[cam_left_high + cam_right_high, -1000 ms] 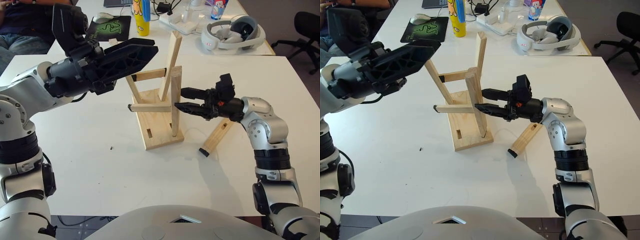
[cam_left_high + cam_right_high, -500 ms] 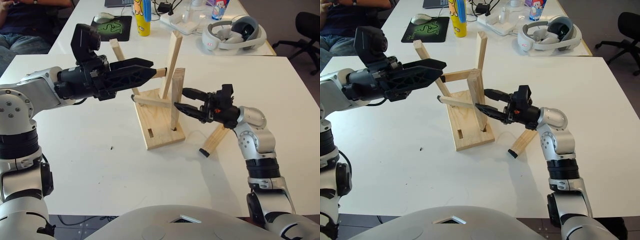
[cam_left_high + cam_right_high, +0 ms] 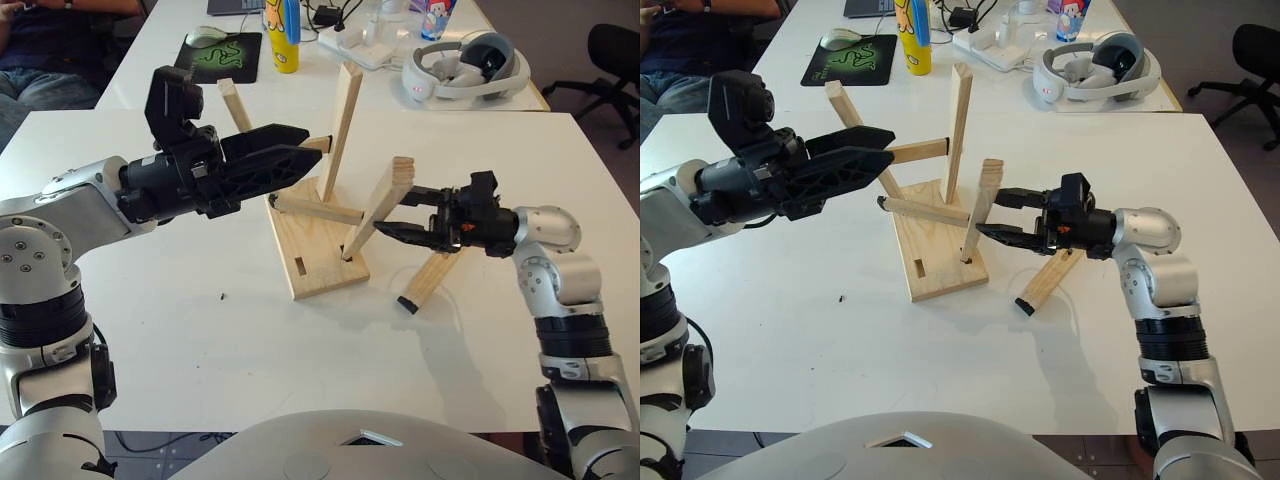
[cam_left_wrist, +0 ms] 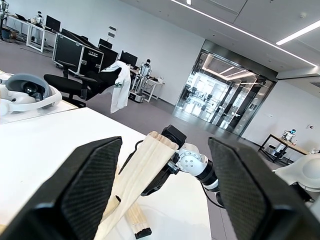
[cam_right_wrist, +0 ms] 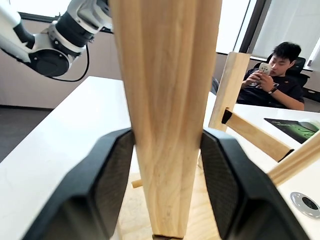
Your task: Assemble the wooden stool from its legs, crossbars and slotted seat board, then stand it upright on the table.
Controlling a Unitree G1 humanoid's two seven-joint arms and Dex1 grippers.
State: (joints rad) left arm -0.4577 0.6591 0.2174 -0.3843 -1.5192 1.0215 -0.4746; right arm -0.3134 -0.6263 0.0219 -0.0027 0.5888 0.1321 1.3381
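Note:
The slotted seat board (image 3: 312, 250) lies flat mid-table. From it rise an upright leg (image 3: 343, 125) and a back-left leg (image 3: 236, 104), joined by crossbars (image 3: 322, 209). A third leg (image 3: 380, 205) leans to the right with its foot at the board; my right gripper (image 3: 397, 210) is shut on it, both pads (image 5: 112, 185) pressing its sides (image 5: 165, 115). A loose leg (image 3: 430, 275) lies on the table under the right arm. My left gripper (image 3: 300, 150) hovers open at the frame's left side, fingers (image 4: 92, 185) wide apart with nothing between them.
Beyond the table's far edge, a second table holds a white headset (image 3: 465, 65), a yellow bottle (image 3: 283, 30), a black mouse pad (image 3: 222, 52) and a power strip (image 3: 362, 45). Bare tabletop lies in front of the seat board.
The leg in my right gripper has tipped from upright to leaning right as the gripper drew back to the right. My left gripper has shifted down beside the frame, its fingers as far apart as before.

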